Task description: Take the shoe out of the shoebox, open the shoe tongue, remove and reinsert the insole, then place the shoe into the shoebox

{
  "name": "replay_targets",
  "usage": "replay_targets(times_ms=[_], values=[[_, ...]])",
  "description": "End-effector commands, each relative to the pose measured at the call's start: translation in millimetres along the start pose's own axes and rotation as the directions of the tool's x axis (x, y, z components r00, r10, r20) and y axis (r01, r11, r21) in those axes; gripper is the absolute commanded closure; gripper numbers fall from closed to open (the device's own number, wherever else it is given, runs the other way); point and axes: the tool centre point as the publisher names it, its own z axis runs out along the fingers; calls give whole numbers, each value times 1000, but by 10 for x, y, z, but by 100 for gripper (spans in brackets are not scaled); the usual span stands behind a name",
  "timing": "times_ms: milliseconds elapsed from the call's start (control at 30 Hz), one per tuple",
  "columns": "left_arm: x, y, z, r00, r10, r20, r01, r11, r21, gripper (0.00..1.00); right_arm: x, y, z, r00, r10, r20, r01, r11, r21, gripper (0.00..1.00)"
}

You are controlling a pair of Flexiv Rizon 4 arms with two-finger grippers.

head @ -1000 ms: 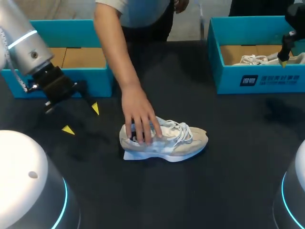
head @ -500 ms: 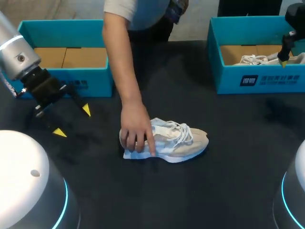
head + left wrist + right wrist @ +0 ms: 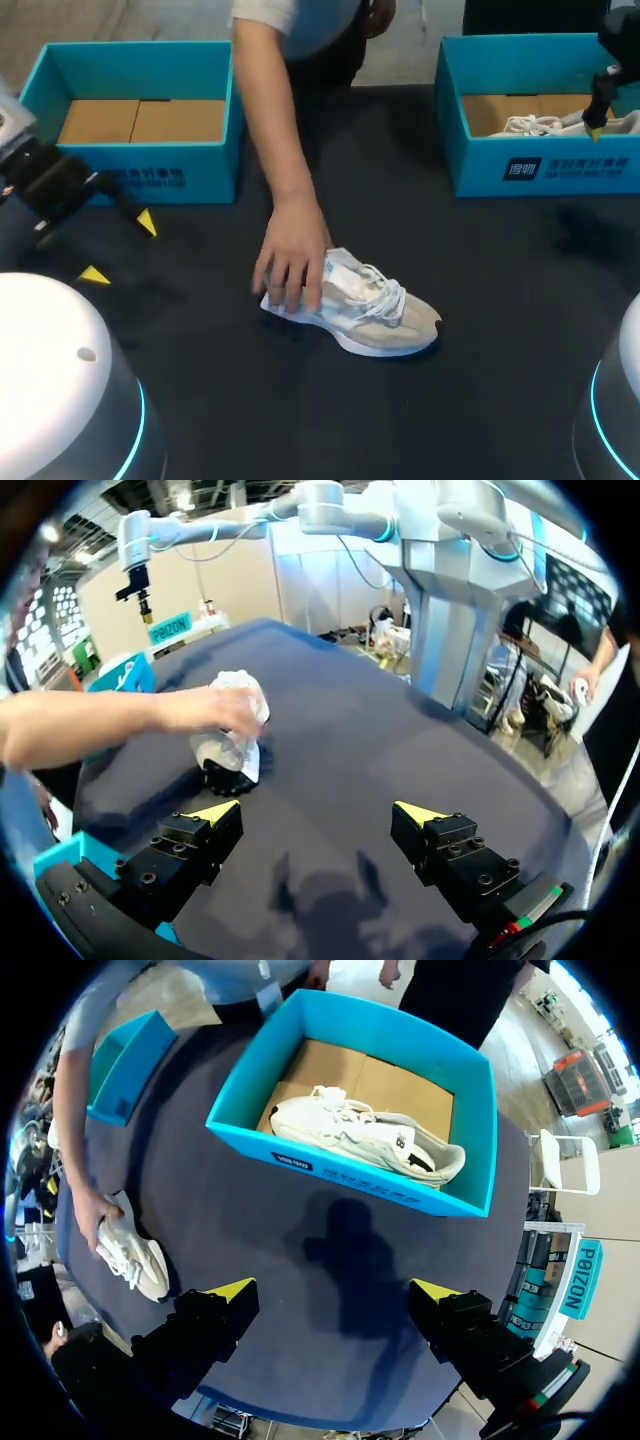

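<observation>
Shoe, pale beige with white laces, lies on its sole near the middle of the dark table, outside both boxes. Its toe points to the robot's right and a little toward the robot. A person's hand reaches in from the far edge and rests on the heel end, the forearm crossing the open space between the two boxes. The hand covers the heel and collar, so the insole cannot be made out.

The left shoebox, turquoise, stands at the far left and shows only its brown cardboard floor. The right shoebox, the same colour, stands at the far right and holds a second white shoe.

The left gripper hangs over the table just in front of the left shoebox, well apart from the shoe, which lies ahead of it under the hand. Its fingers are spread wide with nothing between them. The right gripper hangs high over the table in front of the right shoebox, fingers likewise spread and empty.
</observation>
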Motion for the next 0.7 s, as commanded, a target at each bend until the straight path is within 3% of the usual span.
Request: replay_targets(times_ms=[33,467,700], values=[[166,80,12,997,-31,72,29,999,24,0,2,2,4,1000,1,2,-1,1000,1,0],[304,324,93,968,-133,215,119,990,80,0,2,2,4,1000,1,2,-1,1000,1,0],[282,469,184,908,-211,363,154,971,181,0,2,2,4,1000,1,2,-1,1000,1,0]])
